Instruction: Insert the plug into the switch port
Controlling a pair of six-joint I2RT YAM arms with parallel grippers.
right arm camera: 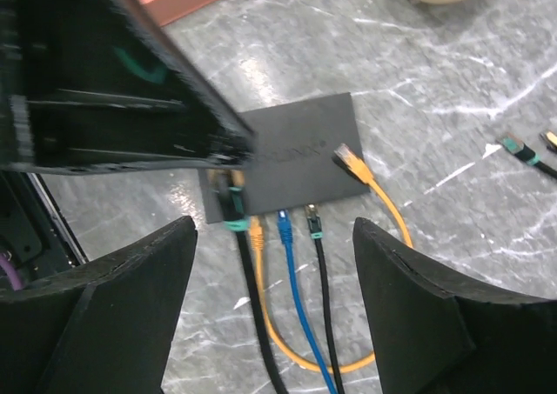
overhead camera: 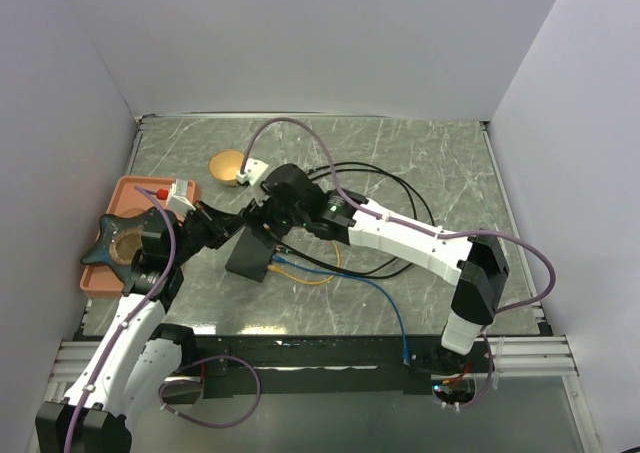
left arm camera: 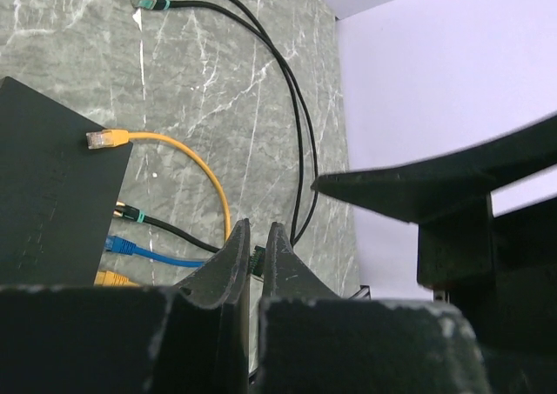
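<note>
This is looking like a robotics lab work cell rather than a home or a shop. Plain white walls [overhead camera: 300, 43] are closing in a grey marble-patterned tabletop [overhead camera: 450, 163] to the left, to the right and beyond the switch [overhead camera: 250, 256]. A left arm [overhead camera: 130, 333] and a right arm [overhead camera: 400, 235] are standing on a metal rail [overhead camera: 520, 351] at the edge nearer than the switch, with purple cables [overhead camera: 300, 123] trailing along them. Blue [right arm camera: 298, 303], yellow [right arm camera: 383, 198] and black [right arm camera: 324, 298] network cables are plugged into the switch, with some other cable ends lying loose. An orange tray [overhead camera: 135, 183] is sitting left of the switch, and a wooden bowl [overhead camera: 228, 165] is sitting beyond it.
</note>
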